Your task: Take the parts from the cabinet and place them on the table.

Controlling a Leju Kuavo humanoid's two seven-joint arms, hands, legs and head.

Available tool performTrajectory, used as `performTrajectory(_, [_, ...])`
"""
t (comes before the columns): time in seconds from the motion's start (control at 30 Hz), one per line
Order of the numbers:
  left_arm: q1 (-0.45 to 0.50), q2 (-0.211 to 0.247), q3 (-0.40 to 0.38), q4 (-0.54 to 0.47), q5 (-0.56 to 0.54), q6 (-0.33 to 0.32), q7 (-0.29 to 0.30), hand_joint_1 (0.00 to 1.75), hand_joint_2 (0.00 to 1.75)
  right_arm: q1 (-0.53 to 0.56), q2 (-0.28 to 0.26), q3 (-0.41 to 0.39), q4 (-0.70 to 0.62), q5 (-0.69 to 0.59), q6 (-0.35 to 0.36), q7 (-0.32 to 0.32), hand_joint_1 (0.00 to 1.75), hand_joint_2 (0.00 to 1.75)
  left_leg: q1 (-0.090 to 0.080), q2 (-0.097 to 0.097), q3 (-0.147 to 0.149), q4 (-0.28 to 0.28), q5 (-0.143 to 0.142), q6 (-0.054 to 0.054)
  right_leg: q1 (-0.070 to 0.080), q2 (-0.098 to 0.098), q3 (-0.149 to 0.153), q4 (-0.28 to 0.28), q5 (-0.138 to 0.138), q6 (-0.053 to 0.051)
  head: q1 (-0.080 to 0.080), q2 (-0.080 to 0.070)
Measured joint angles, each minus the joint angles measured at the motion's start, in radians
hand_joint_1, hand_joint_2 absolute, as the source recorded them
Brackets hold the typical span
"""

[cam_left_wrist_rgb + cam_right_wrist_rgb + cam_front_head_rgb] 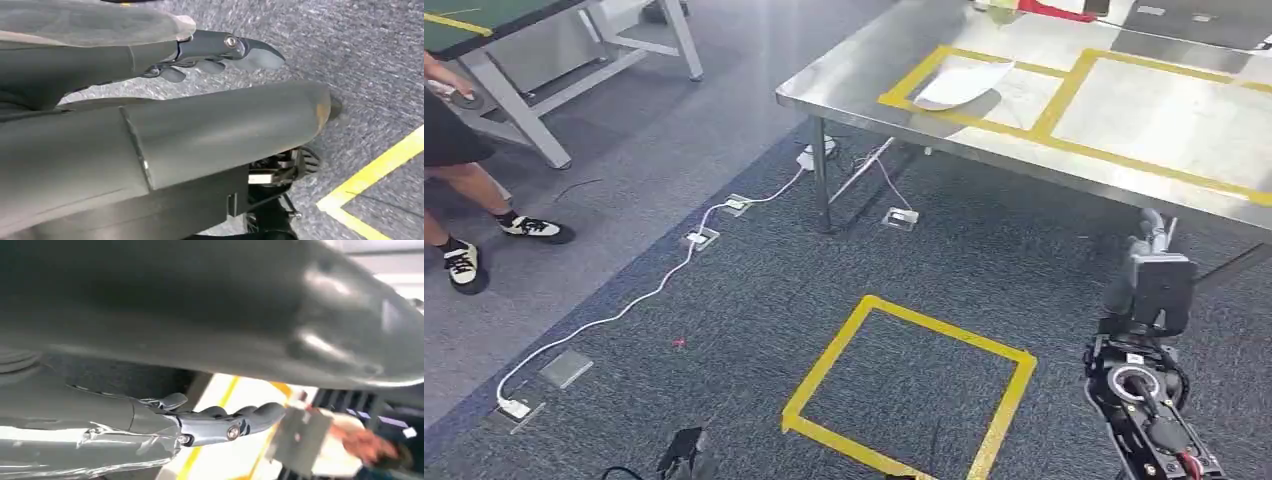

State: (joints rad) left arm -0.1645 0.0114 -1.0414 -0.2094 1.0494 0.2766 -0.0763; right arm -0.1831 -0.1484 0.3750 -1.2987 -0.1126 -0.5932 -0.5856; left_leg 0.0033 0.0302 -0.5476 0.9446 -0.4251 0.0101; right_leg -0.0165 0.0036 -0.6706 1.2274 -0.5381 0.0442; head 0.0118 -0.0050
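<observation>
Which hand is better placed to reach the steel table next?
Right, probably. The right hand is raised near the edge of the steel table; the left hand hangs low over the carpet, farther away.

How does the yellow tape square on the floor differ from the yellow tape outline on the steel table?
The floor square is a single frame on dark blue carpet with nothing inside it. The table outline sits on bare steel, is split into side-by-side cells, and a white sheet lies across one cell's edge. Both are yellow tape rectangles.

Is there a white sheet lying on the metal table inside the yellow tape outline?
Yes, the head view shows a white sheet lying on the metal table, within a yellow tape outline.
</observation>
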Motion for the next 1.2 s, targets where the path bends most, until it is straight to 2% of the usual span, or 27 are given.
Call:
performTrajectory(0.07, [-0.001,0.000,0.000,0.000,-0.001,0.000,0.000,0.00,0.00,0.015,0.003,-0.006,-0.064,-0.003,0.005,-0.002,0.00,0.00,-0.001,0.019,0.011,0.000,-0.007,-0.004,0.006,-0.029,0.092,-0.188,0.094,-0.011,0.000,0.000])
performTrajectory(0.1, [-0.002,0.000,0.000,0.000,-0.002,0.000,0.000,0.00,0.00,0.020,0.005,-0.009,-0.093,-0.003,0.006,-0.002,0.00,0.00,-0.003,0.027,0.015,0.000,-0.011,-0.008,0.015,-0.086,0.125,-0.260,0.108,-0.018,0.000,0.000])
performTrajectory(0.13, [-0.001,0.000,0.000,0.000,-0.002,0.000,0.000,0.00,0.00,0.021,0.008,-0.012,-0.120,-0.006,0.008,-0.003,0.00,0.00,-0.009,0.034,0.015,0.006,-0.015,-0.014,0.025,-0.087,0.127,-0.271,0.107,-0.025,0.000,0.000])
performTrajectory(0.23, [-0.002,0.000,0.000,0.000,-0.004,-0.002,0.000,0.00,0.00,0.038,0.012,-0.020,-0.173,-0.006,0.010,-0.003,0.00,0.00,-0.009,0.072,0.021,0.001,-0.018,-0.022,0.025,-0.042,0.118,-0.270,0.112,-0.036,-0.004,0.000])
performTrajectory(0.27, [-0.005,0.000,0.000,0.000,-0.004,-0.002,0.000,0.00,0.00,0.042,0.013,-0.021,-0.189,-0.006,0.013,-0.003,0.00,0.00,-0.010,0.073,0.019,0.006,-0.025,-0.030,0.016,-0.029,0.124,-0.280,0.118,-0.044,-0.003,0.000])
performTrajectory(0.33, [-0.009,0.001,0.000,0.000,-0.006,-0.002,0.000,0.00,0.00,0.044,0.021,-0.021,-0.215,-0.006,0.017,-0.003,0.00,0.00,-0.002,-0.005,-0.017,0.100,-0.089,-0.044,0.011,-0.008,0.121,-0.282,0.124,-0.053,-0.012,0.000])
performTrajectory(0.4, [-0.008,0.002,0.000,0.000,-0.006,-0.003,0.000,0.00,0.00,0.049,0.026,-0.023,-0.230,-0.006,0.018,-0.004,0.00,0.00,0.001,-0.022,-0.100,0.280,-0.170,-0.051,0.010,0.016,0.117,-0.282,0.126,-0.056,-0.017,0.000])
performTrajectory(0.43, [-0.006,0.003,0.000,0.000,-0.005,-0.003,0.001,0.00,0.00,0.053,0.027,-0.026,-0.234,-0.006,0.020,-0.003,0.00,0.00,0.003,-0.022,-0.131,0.341,-0.186,-0.053,0.010,0.030,0.116,-0.281,0.126,-0.056,-0.018,0.000])
performTrajectory(0.47, [-0.006,0.003,0.000,0.000,-0.005,-0.003,0.001,0.00,0.00,0.058,0.029,-0.026,-0.240,-0.006,0.021,-0.003,0.00,0.00,0.003,-0.022,-0.137,0.348,-0.175,-0.053,0.010,0.044,0.116,-0.281,0.127,-0.055,-0.018,0.000])
performTrajectory(0.5, [-0.007,0.003,0.000,0.000,-0.005,-0.003,0.001,0.00,0.00,0.061,0.030,-0.026,-0.245,-0.006,0.022,-0.003,0.00,0.00,0.004,-0.023,-0.121,0.309,-0.144,-0.052,0.009,0.058,0.116,-0.280,0.127,-0.055,-0.018,0.000])
performTrajectory(0.53, [-0.008,0.003,0.000,0.000,-0.005,-0.003,0.001,0.00,0.00,0.061,0.032,-0.027,-0.249,-0.006,0.022,-0.003,0.00,0.00,0.005,-0.027,-0.083,0.228,-0.095,-0.051,0.008,0.074,0.116,-0.278,0.128,-0.053,-0.019,0.000])
performTrajectory(0.57, [-0.010,0.004,0.000,0.000,-0.006,-0.003,0.001,0.00,0.00,0.061,0.034,-0.028,-0.255,-0.006,0.022,-0.003,0.00,0.00,0.008,-0.045,-0.032,0.118,-0.042,-0.048,0.006,0.090,0.117,-0.275,0.128,-0.051,-0.020,0.000])
performTrajectory(0.6, [-0.011,0.006,0.000,0.000,-0.006,-0.003,0.001,0.00,0.00,0.061,0.036,-0.029,-0.260,-0.006,0.022,-0.003,0.00,0.00,0.014,-0.104,0.007,0.033,-0.012,-0.046,0.005,0.101,0.114,-0.273,0.127,-0.048,-0.021,0.000])
performTrajectory(0.63, [-0.010,0.007,0.000,0.000,-0.006,-0.004,0.002,0.00,0.00,0.061,0.037,-0.030,-0.263,-0.006,0.022,-0.003,0.00,0.00,0.014,-0.129,0.014,0.007,-0.020,-0.045,0.011,0.114,0.106,-0.266,0.126,-0.039,-0.022,0.000])
performTrajectory(0.7, [-0.009,0.007,0.000,0.000,-0.006,-0.005,0.002,0.00,0.00,0.063,0.037,-0.032,-0.270,-0.006,0.023,-0.003,0.00,0.00,0.010,-0.102,0.012,0.011,-0.019,-0.040,0.003,0.134,0.098,-0.269,0.132,-0.029,-0.016,0.000])
performTrajectory(0.77, [-0.010,0.004,0.000,0.000,-0.006,-0.005,0.003,0.00,0.00,0.064,0.037,-0.036,-0.275,-0.006,0.023,-0.003,0.00,0.00,0.011,-0.072,0.012,0.002,-0.012,-0.023,0.002,0.154,0.088,-0.269,0.136,-0.012,-0.017,0.000])
performTrajectory(0.8, [-0.015,0.005,0.000,0.000,-0.005,-0.005,0.003,0.00,0.00,0.069,0.039,-0.037,-0.279,-0.006,0.023,-0.003,0.00,0.00,0.011,-0.060,0.014,-0.002,-0.009,-0.018,0.005,0.088,0.082,-0.249,0.118,-0.010,-0.015,0.000])
performTrajectory(0.83, [-0.015,0.005,0.000,0.000,-0.006,-0.005,0.003,0.00,0.00,0.067,0.039,-0.038,-0.281,-0.006,0.025,-0.003,0.00,0.00,0.009,-0.049,0.013,-0.003,-0.010,-0.012,0.007,0.044,0.059,-0.197,0.081,-0.008,-0.005,0.000])
performTrajectory(0.9, [-0.011,0.005,0.000,0.000,-0.006,-0.005,0.003,0.00,0.00,0.067,0.039,-0.040,-0.282,-0.006,0.025,-0.003,0.00,0.00,0.006,-0.023,0.014,-0.003,-0.012,-0.008,0.006,0.011,-0.011,-0.034,-0.001,-0.002,-0.003,0.000])
performTrajectory(0.93, [-0.009,0.005,0.000,0.000,-0.006,-0.005,0.003,0.00,0.00,0.069,0.039,-0.040,-0.282,-0.006,0.025,-0.003,0.00,0.00,0.006,-0.006,0.014,-0.002,-0.013,-0.007,0.006,0.007,-0.045,0.042,-0.028,0.000,-0.003,0.000])
performTrajectory(0.97, [-0.007,0.005,0.000,0.000,-0.006,-0.005,0.003,0.00,0.00,0.070,0.039,-0.042,-0.282,-0.006,0.025,-0.003,0.00,0.00,0.006,0.009,0.014,-0.002,-0.014,-0.007,0.005,0.005,-0.055,0.067,-0.027,0.002,-0.003,0.000])
performTrajectory(1.03, [-0.008,0.005,0.000,0.000,-0.006,-0.005,0.003,0.00,0.00,0.071,0.039,-0.043,-0.283,-0.006,0.025,-0.002,0.00,0.00,0.007,0.032,0.018,-0.002,-0.018,-0.010,0.002,-0.003,-0.009,-0.016,0.029,0.003,-0.003,0.000])
performTrajectory(1.07, [-0.010,0.003,0.000,0.000,-0.006,-0.005,0.003,0.00,0.00,0.071,0.039,-0.044,-0.285,-0.006,0.025,-0.002,0.00,0.00,0.007,0.046,0.023,0.000,-0.022,-0.014,0.001,-0.020,0.050,-0.126,0.082,0.002,-0.003,0.000])
performTrajectory(1.1, [-0.011,0.003,0.000,0.000,-0.006,-0.005,0.003,0.00,0.00,0.070,0.039,-0.045,-0.289,-0.006,0.025,-0.003,0.00,0.00,0.005,0.056,0.028,0.001,-0.026,-0.018,0.003,-0.067,0.102,-0.222,0.119,-0.001,-0.003,0.000])
performTrajectory(1.13, [-0.011,0.004,0.000,0.000,-0.006,-0.005,0.003,0.00,0.00,0.067,0.040,-0.045,-0.290,-0.006,0.025,-0.002,0.00,0.00,-0.002,0.065,0.030,0.003,-0.030,-0.024,0.020,-0.106,0.116,-0.258,0.105,-0.003,-0.002,0.000])
performTrajectory(1.17, [-0.011,0.004,0.000,0.000,-0.006,-0.005,0.003,0.00,0.00,0.066,0.040,-0.045,-0.291,-0.006,0.026,-0.003,0.00,0.00,-0.004,0.073,0.029,0.005,-0.030,-0.028,0.015,-0.087,0.112,-0.258,0.111,-0.019,-0.006,0.000])
performTrajectory(1.2, [-0.011,0.003,0.000,0.000,-0.006,-0.005,0.003,0.00,0.00,0.068,0.040,-0.045,-0.293,-0.006,0.026,-0.002,0.00,0.00,-0.004,0.087,0.032,0.005,-0.031,-0.031,0.019,-0.074,0.108,-0.258,0.110,-0.022,-0.010,0.000])
